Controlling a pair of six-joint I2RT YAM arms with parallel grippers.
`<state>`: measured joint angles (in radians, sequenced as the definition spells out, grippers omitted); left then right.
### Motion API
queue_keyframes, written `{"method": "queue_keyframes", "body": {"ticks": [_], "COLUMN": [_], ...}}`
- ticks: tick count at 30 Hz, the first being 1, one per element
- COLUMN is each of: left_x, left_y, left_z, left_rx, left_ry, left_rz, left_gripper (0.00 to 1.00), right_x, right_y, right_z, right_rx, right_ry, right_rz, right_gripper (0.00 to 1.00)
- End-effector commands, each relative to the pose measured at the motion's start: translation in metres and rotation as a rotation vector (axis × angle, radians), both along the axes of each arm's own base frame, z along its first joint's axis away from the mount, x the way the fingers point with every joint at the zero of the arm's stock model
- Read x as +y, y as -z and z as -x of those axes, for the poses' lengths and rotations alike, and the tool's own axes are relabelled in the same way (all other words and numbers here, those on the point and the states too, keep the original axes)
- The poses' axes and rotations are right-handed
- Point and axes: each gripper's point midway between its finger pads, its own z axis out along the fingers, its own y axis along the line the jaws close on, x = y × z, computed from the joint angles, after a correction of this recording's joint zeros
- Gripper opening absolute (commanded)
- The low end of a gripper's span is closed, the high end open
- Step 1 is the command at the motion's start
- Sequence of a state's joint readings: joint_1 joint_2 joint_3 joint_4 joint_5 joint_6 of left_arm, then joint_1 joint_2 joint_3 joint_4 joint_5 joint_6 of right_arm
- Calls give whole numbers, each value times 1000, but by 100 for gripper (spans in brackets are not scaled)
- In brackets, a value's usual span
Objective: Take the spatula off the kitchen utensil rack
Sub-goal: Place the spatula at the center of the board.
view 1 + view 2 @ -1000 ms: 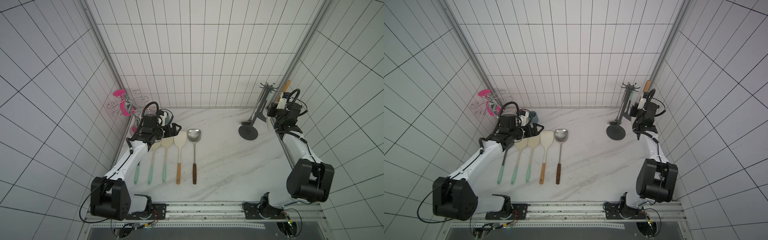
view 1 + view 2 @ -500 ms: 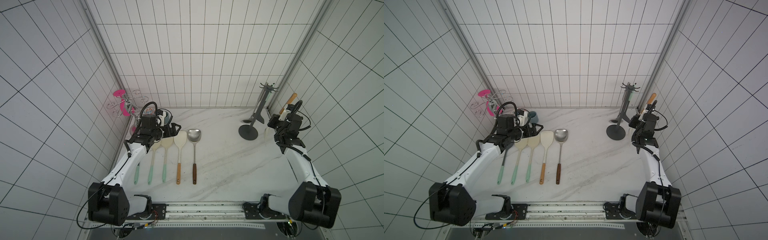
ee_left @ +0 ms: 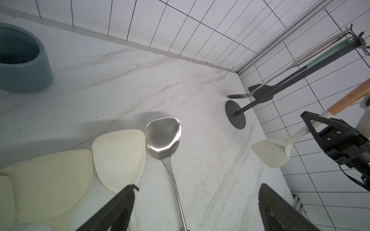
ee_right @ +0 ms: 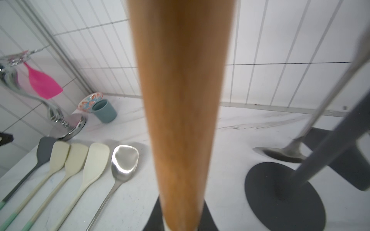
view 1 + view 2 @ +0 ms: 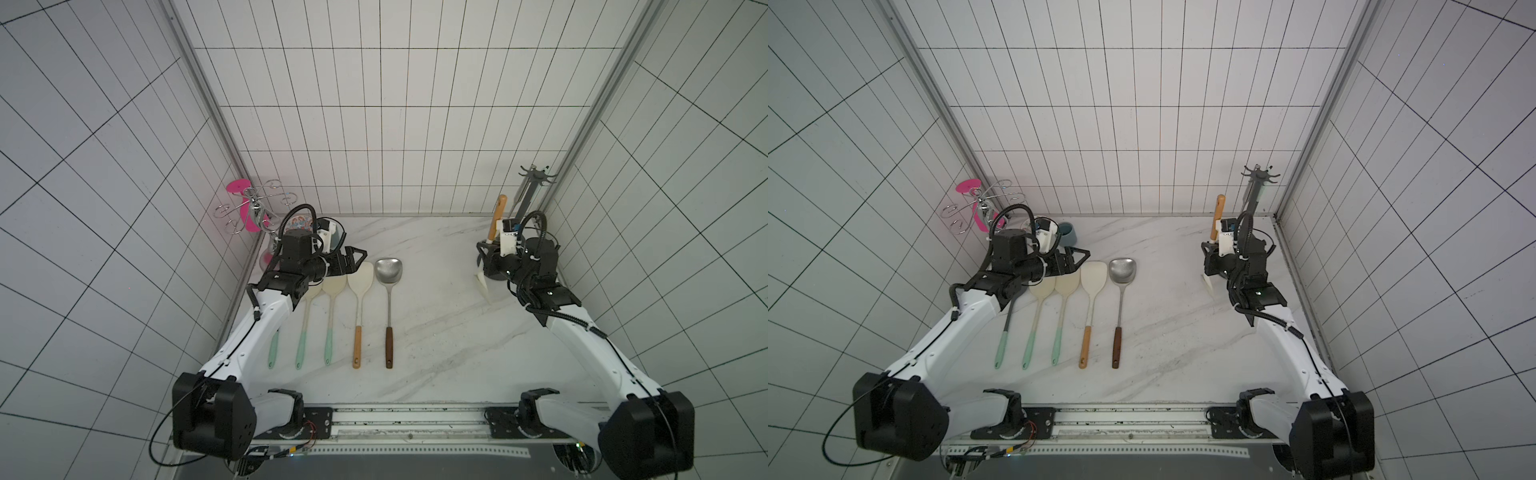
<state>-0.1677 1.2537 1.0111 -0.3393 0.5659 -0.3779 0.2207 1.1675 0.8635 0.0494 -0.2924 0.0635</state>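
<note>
Clamping the spatula (image 5: 497, 216) in the right gripper (image 5: 483, 258), with the jaws pinched tight on the pale neck just under the wooden handle. Holding it roughly upright in both top views, with the handle rising above the gripper and the cream blade hanging below it, close over the marble table (image 5: 436, 332); not showing whether blade and table are touching.

Holding the spatula clear of the kitchen utensil rack (image 5: 536, 176), which is standing just behind the right gripper toward the back corner, apart from the spatula. Filling the middle of the right wrist view with the blurred wooden handle.

Showing, in the left wrist view, a steel ladle (image 3: 239, 96) and a dark turner (image 3: 256, 88) hanging from the rack, beyond the right gripper.

Hovering the left gripper (image 5: 356, 259) with fingers spread wide and gripping nothing, well apart from the right gripper, over the heads of a row of five utensils (image 5: 359, 278) lying side by side. Placing a chrome stand (image 5: 257, 203) with a pink spatula (image 5: 239, 186) behind the left gripper, and a blue cup (image 5: 1068, 232) just beyond it.
</note>
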Motion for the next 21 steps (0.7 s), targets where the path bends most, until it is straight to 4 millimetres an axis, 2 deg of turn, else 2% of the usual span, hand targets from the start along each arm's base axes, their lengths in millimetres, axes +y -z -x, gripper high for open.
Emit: {"method": "queue_keyframes", "body": {"ticks": [1,6,13,16,21], "left_x": [-11,-19,-29,-31,-41], "left_y": [-11,-17,-23,-25,-25], "left_z": [3,9,16,18,23], "left_rx": [-49,-72,-89,-94,-94], "left_ry": [53,88,130,140,175], "left_rz": [29,41,63,67,74], "left_gripper": [97,97,97,97,97], "right_x": [37,76,91,101,113], "right_y": [11,30,37,48,63], "right_z": [10,28,29,32,41], "right_rx": [-2,12,-66,-106,-307], "right_ry": [-158,-307,-257,-343,-493], "right_rz": [142,321,539,661,875], "right_gripper": [0,0,0,0,0]}}
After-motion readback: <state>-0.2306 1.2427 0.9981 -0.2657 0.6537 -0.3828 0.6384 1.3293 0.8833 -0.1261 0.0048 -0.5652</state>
